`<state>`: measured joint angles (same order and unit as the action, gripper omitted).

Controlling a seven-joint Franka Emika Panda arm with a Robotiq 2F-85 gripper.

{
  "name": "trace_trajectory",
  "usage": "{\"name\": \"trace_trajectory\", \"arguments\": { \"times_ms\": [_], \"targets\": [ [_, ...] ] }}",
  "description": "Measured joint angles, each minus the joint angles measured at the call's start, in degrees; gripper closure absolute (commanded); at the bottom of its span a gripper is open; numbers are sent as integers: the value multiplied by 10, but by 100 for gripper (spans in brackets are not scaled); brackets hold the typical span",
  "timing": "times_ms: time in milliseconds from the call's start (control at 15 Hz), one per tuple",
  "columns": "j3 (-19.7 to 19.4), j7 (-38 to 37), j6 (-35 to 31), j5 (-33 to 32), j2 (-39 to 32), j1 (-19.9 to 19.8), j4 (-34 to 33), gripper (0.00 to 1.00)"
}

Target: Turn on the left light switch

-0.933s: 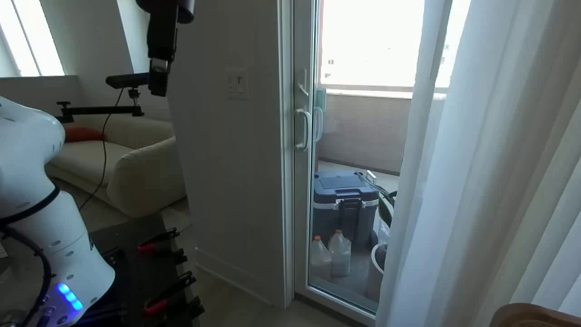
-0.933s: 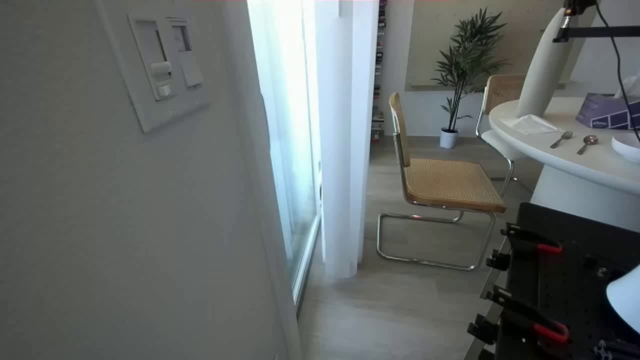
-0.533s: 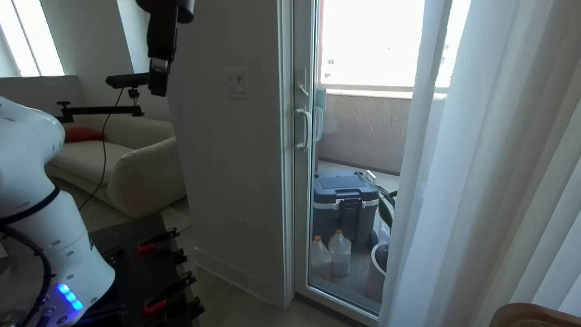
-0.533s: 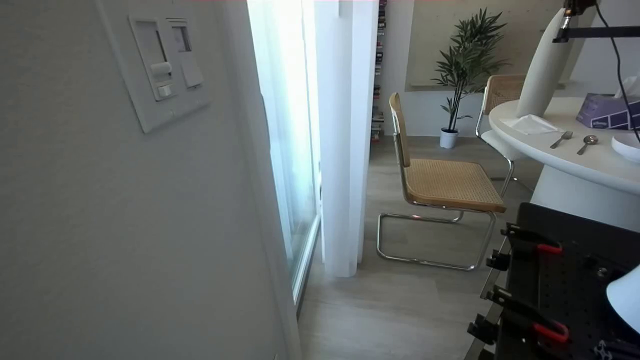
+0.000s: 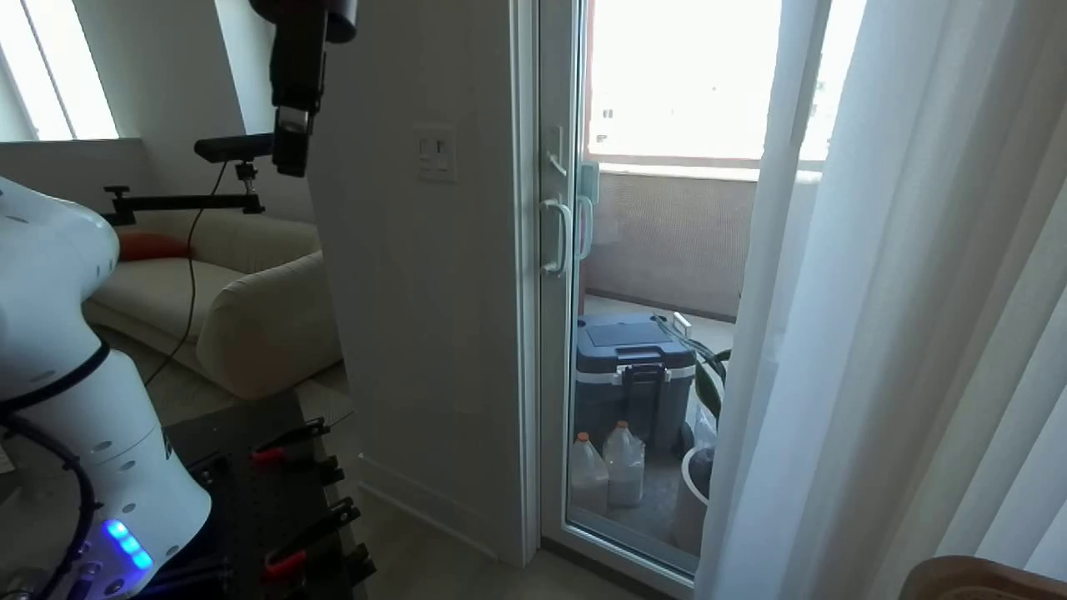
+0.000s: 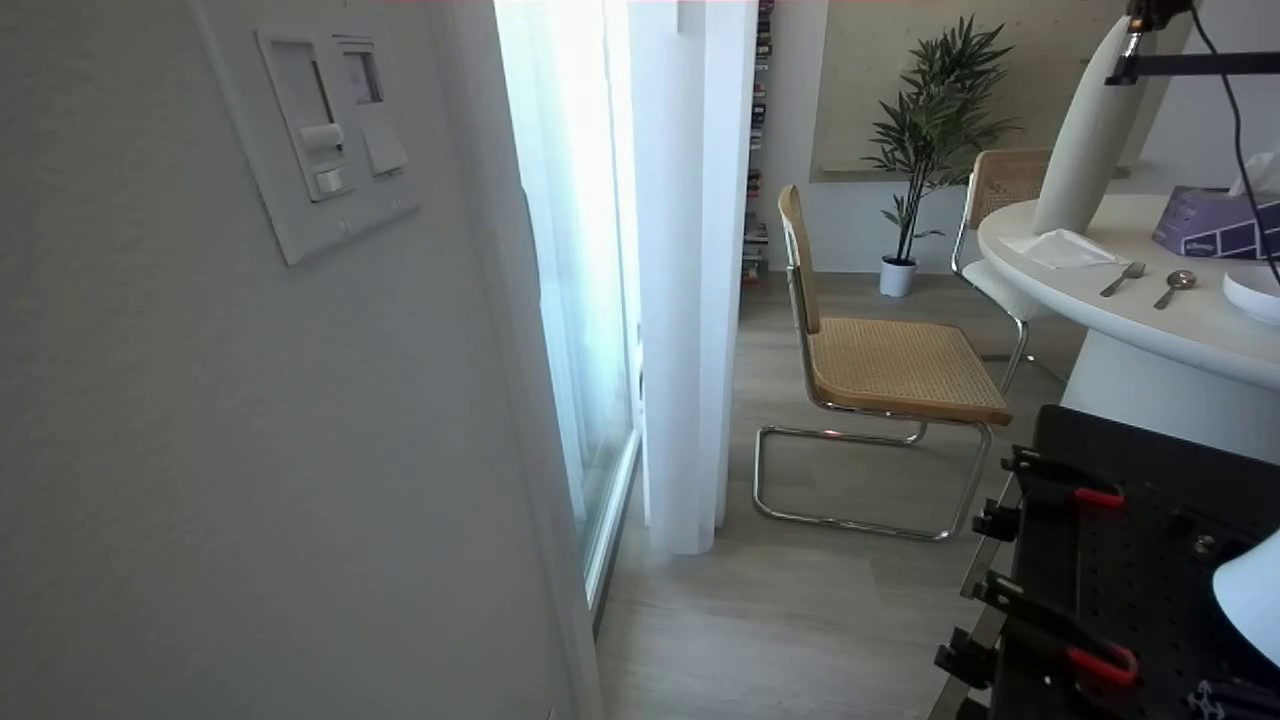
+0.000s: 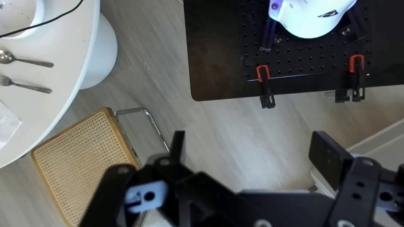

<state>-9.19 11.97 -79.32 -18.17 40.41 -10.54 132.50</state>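
Note:
The white switch plate (image 5: pixel 436 172) is on the grey wall left of the glass door. Its left light switch (image 5: pixel 423 150) is small and dim there. In an exterior view the plate (image 6: pixel 330 228) is close, and the left light switch (image 6: pixel 320 138) has a tall slot, a slider knob low in it and a small button below. My gripper (image 5: pixel 291 154) hangs fingers down from the top edge, left of the plate and apart from it; depth is unclear. In the wrist view the gripper (image 7: pixel 249 148) is open and empty, above floor. The switches are out of the wrist view.
A black clamp-edged table (image 7: pixel 217 63) carries the arm's base. A camera on a bar (image 5: pixel 237 148) stands behind the gripper. The glass door with its handle (image 5: pixel 558 237) and a curtain (image 5: pixel 834 333) are right of the plate. A cane chair (image 6: pixel 890 370) and round table (image 6: pixel 1150 310) stand nearby.
The curtain has shifted very slightly. The arm, gripper and switches show no visible movement.

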Motion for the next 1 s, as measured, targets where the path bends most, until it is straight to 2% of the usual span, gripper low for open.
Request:
{"name": "trace_trajectory", "arguments": {
  "times_ms": [267, 667, 800, 1000],
  "targets": [
    [9, -3, 0, 8, 11, 32, 17, 0],
    [82, -26, -7, 81, 44, 122, 62, 0],
    [108, -46, -34, 116, 45, 151, 72, 0],
    [142, -72, -110, 162, 41, 182, 89, 0]
  ]
}}
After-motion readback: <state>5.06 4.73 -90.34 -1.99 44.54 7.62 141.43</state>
